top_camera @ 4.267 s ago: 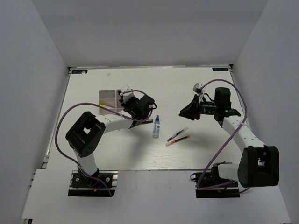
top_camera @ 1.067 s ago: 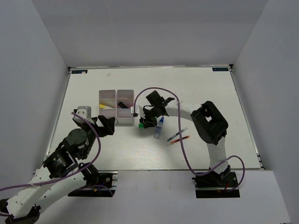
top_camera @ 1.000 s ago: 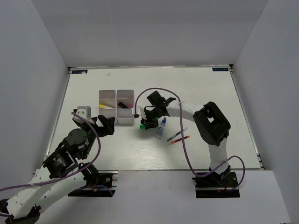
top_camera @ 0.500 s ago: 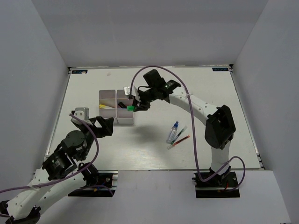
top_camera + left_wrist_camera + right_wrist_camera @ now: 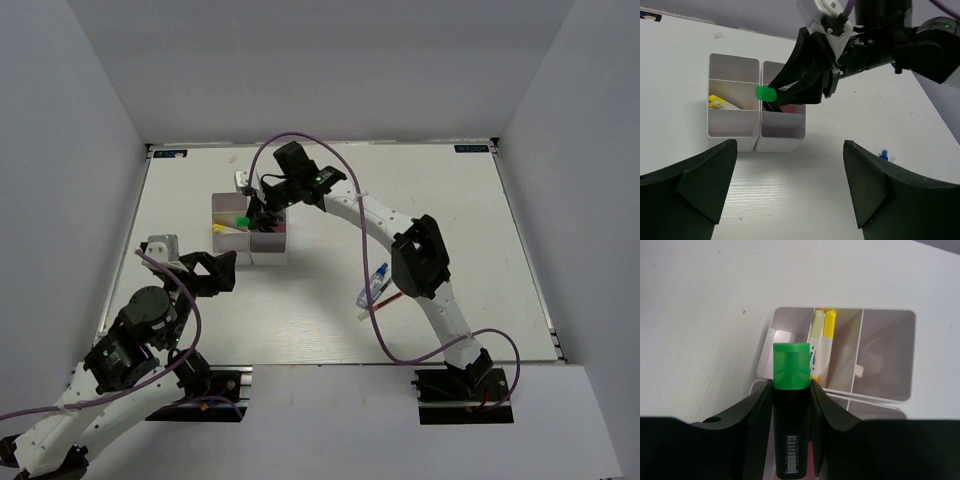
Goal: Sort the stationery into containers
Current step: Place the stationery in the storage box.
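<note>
My right gripper (image 5: 791,386) is shut on a green highlighter (image 5: 790,371) with a black body, and holds it over the white divided tray (image 5: 913,355). From above, its green cap (image 5: 241,219) hangs over the tray's left compartments (image 5: 229,204). Two yellow-ended pens (image 5: 822,337) lie in a middle compartment. In the left wrist view the cap (image 5: 765,93) sticks out of the right gripper (image 5: 790,94) above the tray (image 5: 734,131). My left gripper (image 5: 790,185) stands open and empty, near the table's front left (image 5: 205,272).
A blue-capped clear tube (image 5: 378,275) and thin pens (image 5: 368,301) lie right of centre, partly behind the right arm. The tube's cap shows in the left wrist view (image 5: 884,154). A small white piece (image 5: 858,370) sits in one compartment. White walls enclose the table.
The right arm lifted the green highlighter from beside the tube and carried it left and back over the tray. The tube ended up further right. The left arm rose and its gripper opened wide.
</note>
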`<action>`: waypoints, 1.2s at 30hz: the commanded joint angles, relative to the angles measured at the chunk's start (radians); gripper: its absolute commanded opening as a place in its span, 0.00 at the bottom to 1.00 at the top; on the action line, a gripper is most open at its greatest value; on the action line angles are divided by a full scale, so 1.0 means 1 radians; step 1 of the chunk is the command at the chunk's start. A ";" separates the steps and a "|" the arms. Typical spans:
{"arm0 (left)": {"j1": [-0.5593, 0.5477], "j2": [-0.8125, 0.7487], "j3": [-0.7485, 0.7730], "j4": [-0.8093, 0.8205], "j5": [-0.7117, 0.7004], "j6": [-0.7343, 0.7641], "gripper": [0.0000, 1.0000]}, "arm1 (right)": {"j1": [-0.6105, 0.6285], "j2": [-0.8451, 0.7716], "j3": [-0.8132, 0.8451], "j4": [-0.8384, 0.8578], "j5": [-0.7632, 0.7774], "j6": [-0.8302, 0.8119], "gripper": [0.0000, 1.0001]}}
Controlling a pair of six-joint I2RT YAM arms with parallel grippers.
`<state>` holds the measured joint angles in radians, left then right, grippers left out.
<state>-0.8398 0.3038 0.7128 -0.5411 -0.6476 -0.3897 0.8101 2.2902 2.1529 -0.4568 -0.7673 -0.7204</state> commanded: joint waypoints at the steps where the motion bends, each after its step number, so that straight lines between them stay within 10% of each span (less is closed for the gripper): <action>1: 0.005 -0.008 -0.010 0.007 -0.014 0.011 0.96 | -0.005 0.021 0.065 0.072 -0.108 0.049 0.00; 22: 0.005 0.003 -0.010 0.007 -0.014 0.011 0.96 | -0.058 0.086 0.004 0.173 -0.174 0.029 0.10; 36: 0.005 0.012 -0.010 0.007 -0.003 0.011 0.96 | -0.071 0.074 -0.024 0.149 -0.196 0.001 0.53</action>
<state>-0.8398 0.3042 0.7086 -0.5404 -0.6476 -0.3889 0.7418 2.3783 2.1410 -0.3180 -0.9279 -0.7059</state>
